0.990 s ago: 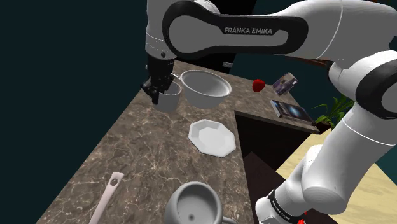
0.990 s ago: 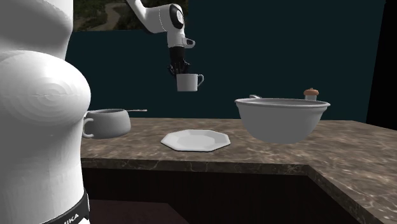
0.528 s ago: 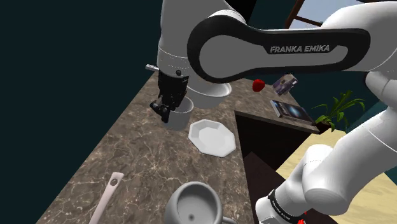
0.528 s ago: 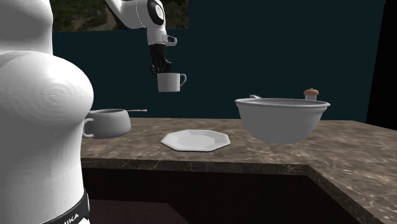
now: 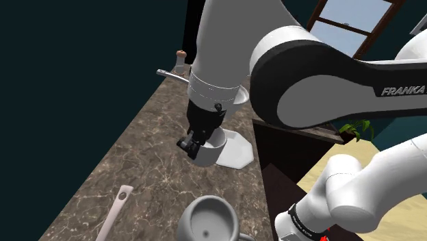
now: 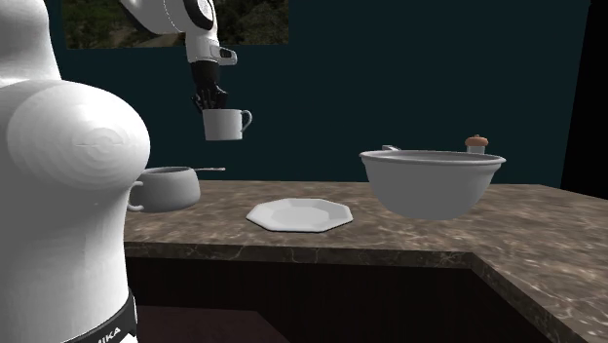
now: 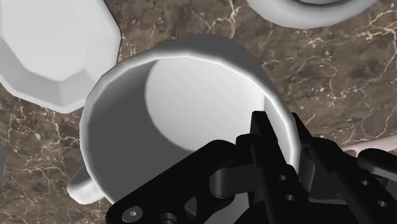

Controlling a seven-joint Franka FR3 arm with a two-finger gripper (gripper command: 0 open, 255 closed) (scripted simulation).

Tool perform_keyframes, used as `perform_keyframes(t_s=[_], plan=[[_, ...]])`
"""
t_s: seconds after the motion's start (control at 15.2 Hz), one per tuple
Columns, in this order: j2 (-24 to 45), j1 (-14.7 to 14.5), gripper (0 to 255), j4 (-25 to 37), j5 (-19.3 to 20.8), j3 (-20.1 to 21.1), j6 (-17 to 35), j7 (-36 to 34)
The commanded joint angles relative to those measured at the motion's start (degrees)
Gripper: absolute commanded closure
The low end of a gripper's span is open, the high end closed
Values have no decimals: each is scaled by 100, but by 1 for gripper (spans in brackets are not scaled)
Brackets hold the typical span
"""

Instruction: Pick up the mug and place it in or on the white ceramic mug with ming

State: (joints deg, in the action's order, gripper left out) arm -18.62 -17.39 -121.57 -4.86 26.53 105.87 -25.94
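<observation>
Brown marbled table bears an octagonal plate, the landmark here. A wide grey bowl stands to one side of the plate; on the plate's opposite side sits the broad grey target mug, mouth up. The smaller white mug hangs upright high above the table, just off the plate's edge toward the target mug. The black claw is clamped on its rim, one finger inside, one outside. Done well, I judge, the carry should be level until the white mug is centred over the target mug's mouth, then descend slowly and release only once seated.
</observation>
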Motion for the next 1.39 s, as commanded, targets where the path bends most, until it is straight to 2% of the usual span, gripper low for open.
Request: perform_keyframes(t_s=[0.0, 0.66, 1.32], plan=[[-268, -130, 255, -198, -147, 97, -49, -157], [-1311, -808, 255, -742, -840, 650, -422, -1034], [-1231, -843, 255, -1435, -940, 841, 355, -1055]])
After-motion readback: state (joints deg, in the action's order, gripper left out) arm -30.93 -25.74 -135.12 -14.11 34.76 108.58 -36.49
